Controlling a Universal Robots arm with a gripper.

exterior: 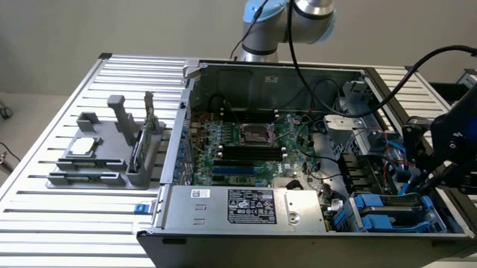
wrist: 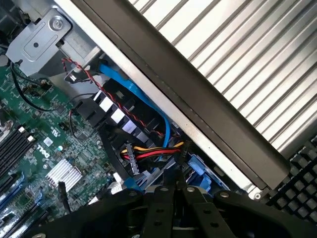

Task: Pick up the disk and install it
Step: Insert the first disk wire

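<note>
**Hand working at the drive bay, disk sitting in the case corner**

The hand (exterior: 430,180) is hanging low over the drive bay at the exterior view's right, just inside the computer case's side wall (wrist: 208,106). Its fingers are almost together; whether they are clamped on anything, I cannot tell. Just beneath and beside it, the disk (exterior: 387,210) is lying in the bay with its blue rails showing, and it is looking more or less seated. A blue data cable (wrist: 143,99) and a bundle of red, yellow and black power wires (wrist: 153,150) are running close by the hand. Doing this step well is, I judge, a matter of keeping the hand square to the bay, staying clear of those wires, and making sure that the rails are sitting level rather than cocked. Further out, the motherboard (exterior: 246,145) and the power supply (exterior: 238,204) are filling the rest of the case. Well apart on the table (exterior: 44,223), a grey parts holder (exterior: 100,159) is standing
</note>
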